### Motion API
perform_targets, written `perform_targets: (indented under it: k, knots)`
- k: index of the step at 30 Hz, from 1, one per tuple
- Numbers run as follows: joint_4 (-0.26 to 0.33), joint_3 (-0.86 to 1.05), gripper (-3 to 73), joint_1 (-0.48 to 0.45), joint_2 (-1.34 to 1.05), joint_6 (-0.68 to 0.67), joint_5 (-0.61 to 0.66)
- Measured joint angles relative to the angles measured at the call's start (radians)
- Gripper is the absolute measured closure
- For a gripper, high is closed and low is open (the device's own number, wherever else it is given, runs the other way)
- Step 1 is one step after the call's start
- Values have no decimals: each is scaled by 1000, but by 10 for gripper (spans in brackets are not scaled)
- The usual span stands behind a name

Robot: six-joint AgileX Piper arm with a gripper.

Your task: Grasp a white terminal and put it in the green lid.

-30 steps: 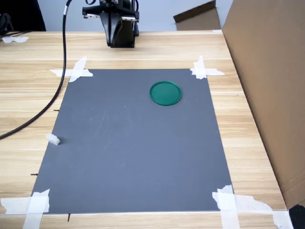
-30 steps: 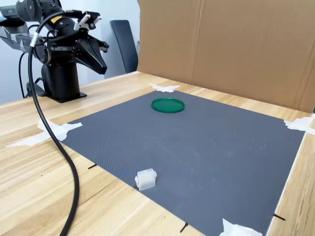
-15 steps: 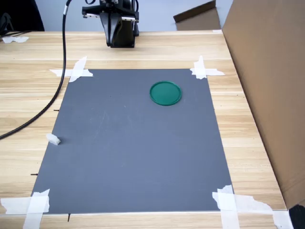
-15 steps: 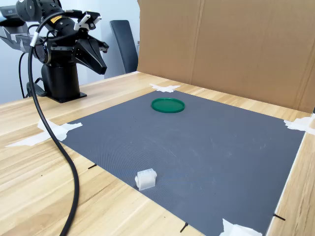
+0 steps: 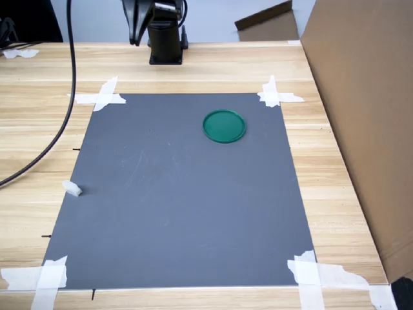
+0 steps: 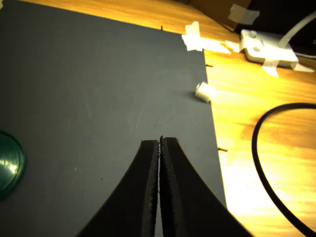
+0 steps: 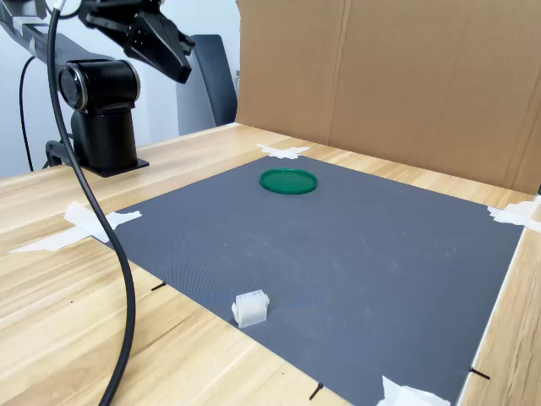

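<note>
Closed, empty gripper (image 6: 159,143) high above bare wood behind grey mat; terminal (image 5: 72,188) at mat edge, lid (image 5: 224,126) well apart.

White terminal (image 7: 251,308) far from green lid (image 7: 288,181)

We see open air above the grey mat (image 5: 181,194) between the green lid (image 5: 224,126) and the white terminal (image 5: 72,188) at the mat's left edge in the first exterior view. A cardboard wall (image 5: 361,116) blocks the bench's right edge; a black cable (image 5: 61,116) crosses its left side.
</note>
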Motion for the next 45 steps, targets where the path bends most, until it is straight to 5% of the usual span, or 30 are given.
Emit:
perform_targets:
  k: [13,18,22,31,37,42,45]
  knots:
    - [47,-295,723,0,317,-58,267]
    - [265,-382,723,0,456,-355,350]
    - [340,-441,723,0,527,-520,392]
    - [360,-706,723,0,720,-617,630]
    - [379,-954,723,0,853,-800,850]
    - [353,-1049,723,0,883,-761,861]
    - [287,-1088,723,0,891,-664,867]
